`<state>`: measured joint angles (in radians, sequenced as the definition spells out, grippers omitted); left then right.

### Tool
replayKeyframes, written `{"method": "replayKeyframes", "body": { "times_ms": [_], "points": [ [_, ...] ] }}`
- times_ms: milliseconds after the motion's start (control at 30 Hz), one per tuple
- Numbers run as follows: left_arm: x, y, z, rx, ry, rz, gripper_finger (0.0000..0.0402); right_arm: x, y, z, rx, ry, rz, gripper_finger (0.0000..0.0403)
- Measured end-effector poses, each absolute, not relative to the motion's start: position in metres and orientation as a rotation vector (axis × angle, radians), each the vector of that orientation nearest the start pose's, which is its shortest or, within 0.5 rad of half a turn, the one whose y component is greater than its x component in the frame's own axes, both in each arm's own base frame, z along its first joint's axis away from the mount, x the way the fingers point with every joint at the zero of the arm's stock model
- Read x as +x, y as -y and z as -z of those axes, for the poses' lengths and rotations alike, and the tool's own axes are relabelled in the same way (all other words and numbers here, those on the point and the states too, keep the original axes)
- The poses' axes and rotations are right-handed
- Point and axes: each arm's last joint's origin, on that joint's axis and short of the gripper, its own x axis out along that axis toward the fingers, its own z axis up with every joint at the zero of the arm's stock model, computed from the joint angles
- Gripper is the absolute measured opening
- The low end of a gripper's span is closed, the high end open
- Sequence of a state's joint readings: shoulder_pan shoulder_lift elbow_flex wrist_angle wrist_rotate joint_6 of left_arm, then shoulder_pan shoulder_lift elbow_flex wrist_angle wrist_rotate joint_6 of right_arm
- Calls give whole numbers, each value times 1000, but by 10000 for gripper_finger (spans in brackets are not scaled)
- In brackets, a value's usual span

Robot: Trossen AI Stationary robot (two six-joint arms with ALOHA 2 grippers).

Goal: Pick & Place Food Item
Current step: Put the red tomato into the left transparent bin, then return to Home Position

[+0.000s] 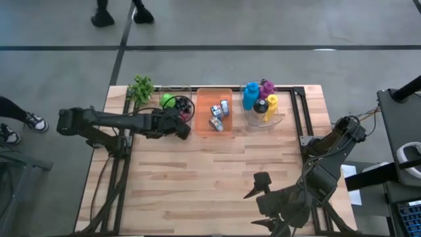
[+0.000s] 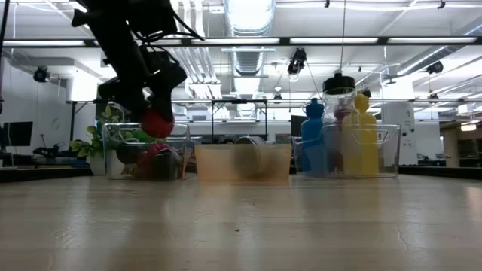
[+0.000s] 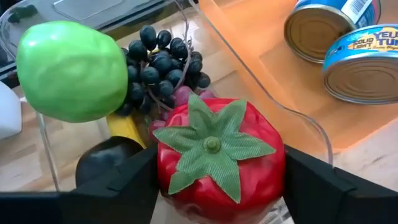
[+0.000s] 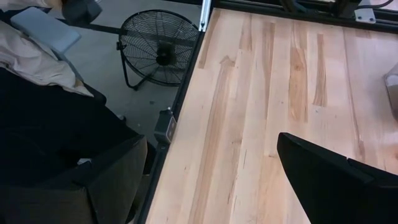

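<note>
On the wooden table (image 1: 197,178), the left gripper (image 3: 214,186) at the high view's upper left holds a red toy tomato (image 3: 217,155) between its fingers, above the clear bin (image 3: 46,146) of grapes (image 3: 161,62) and green apple (image 3: 71,68). The right gripper (image 1: 260,185), lower right, gapes wide, empty.

Bright, even overhead light fills the scene; ceiling fixtures (image 2: 248,15) glare in the low view, whose near tabletop (image 2: 241,226) blurs.
</note>
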<state>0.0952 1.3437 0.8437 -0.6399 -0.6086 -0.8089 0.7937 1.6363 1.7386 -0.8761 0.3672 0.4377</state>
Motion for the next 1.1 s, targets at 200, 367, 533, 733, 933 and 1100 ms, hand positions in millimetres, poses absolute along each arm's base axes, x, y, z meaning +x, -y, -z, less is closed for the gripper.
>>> {"method": "replayKeyframes", "body": {
  "times_ms": [200, 367, 533, 733, 933, 1100],
  "points": [
    [241, -40, -214, -406, -774, -1016, 334, 248, -237, -385, -11, -719, -252, 359],
    [241, -40, -214, -392, -782, -1009, 369, 248, -237, -385, -11, -719, -252, 359],
    [242, -40, -218, -361, -792, -990, 395, 248, -237, -385, -11, -719, -252, 359],
    [236, -39, -238, -332, -749, -946, 385, 248, -237, -385, -12, -719, -251, 359],
    [215, -36, -266, -382, -634, -908, 338, 248, -237, -385, -12, -719, -251, 359],
    [200, -26, -284, -404, -567, -821, 269, 248, -237, -385, -12, -719, -251, 359]
  ]
}}
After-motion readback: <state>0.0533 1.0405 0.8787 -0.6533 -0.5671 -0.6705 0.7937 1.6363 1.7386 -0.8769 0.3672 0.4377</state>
